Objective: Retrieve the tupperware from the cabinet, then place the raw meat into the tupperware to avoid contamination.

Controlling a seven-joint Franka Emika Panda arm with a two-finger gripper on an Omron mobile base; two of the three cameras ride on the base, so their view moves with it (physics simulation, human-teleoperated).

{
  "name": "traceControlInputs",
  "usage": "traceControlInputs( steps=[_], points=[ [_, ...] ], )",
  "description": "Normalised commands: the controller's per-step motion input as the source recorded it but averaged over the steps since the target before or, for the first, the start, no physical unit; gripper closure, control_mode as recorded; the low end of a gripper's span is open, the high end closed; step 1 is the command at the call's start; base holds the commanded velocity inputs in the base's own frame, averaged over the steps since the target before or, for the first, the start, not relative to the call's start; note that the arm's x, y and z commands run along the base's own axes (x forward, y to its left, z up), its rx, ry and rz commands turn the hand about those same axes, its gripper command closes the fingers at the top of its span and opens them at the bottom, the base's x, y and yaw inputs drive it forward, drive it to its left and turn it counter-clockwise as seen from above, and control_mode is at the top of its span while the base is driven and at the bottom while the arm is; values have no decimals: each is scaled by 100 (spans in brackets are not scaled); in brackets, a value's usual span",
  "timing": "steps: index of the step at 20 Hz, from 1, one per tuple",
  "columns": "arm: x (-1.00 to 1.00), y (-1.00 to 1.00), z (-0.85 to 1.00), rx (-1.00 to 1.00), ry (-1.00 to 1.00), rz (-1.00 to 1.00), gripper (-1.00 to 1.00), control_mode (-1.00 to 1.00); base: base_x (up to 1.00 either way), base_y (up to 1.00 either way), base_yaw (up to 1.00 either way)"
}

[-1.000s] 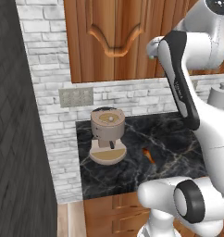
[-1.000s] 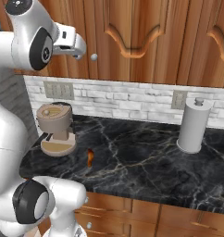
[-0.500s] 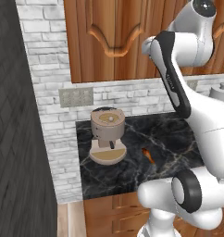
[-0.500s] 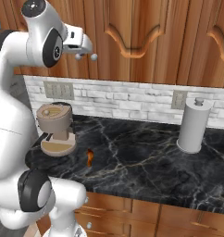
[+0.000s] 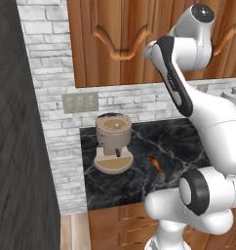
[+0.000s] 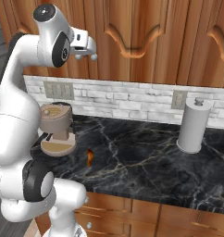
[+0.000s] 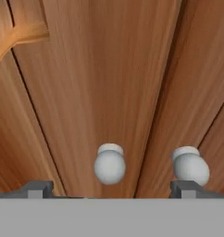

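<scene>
The cabinet [image 5: 110, 44] [image 6: 178, 41] hangs shut above the counter, its two round silver knobs [image 6: 93, 57] side by side. My gripper [image 6: 86, 46] [image 7: 111, 190] is open, held up close to the door fronts [image 7: 109, 69]. In the hand view the left knob [image 7: 109, 165] lies between my fingertips [image 7: 37, 189] and the right knob [image 7: 190, 167] sits just above the right tip. The raw meat [image 5: 156, 164] [image 6: 90, 156], a small orange-brown piece, lies on the black marble counter [image 6: 141, 162] right of the coffee machine. The tupperware is out of view.
A beige coffee machine [image 5: 112, 142] [image 6: 57, 127] stands at the counter's left end. A grey paper towel holder [image 6: 194, 125] stands at the back right. A dark wall [image 5: 22, 146] borders the left side. Wooden drawers [image 6: 146, 217] run below the counter.
The arm has straightened upward and the hand has shifted right and nearer to the cabinet knobs. The meat and coffee machine have not moved.
</scene>
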Motion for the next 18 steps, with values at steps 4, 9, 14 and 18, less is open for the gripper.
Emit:
traceControlInputs(
  steps=[4, 9, 14, 18],
  points=[
    [34, 0, -20, 0, 0, 0, -100, -100, 0, 0, 0],
    [31, 0, -12, 0, 0, 0, -100, -100, 0, 0, 0],
    [30, 0, 0, 0, 0, 0, -100, -100, 0, 0, 0],
    [26, 0, -9, 0, 0, 0, -100, -100, 0, 0, 0]
  ],
)
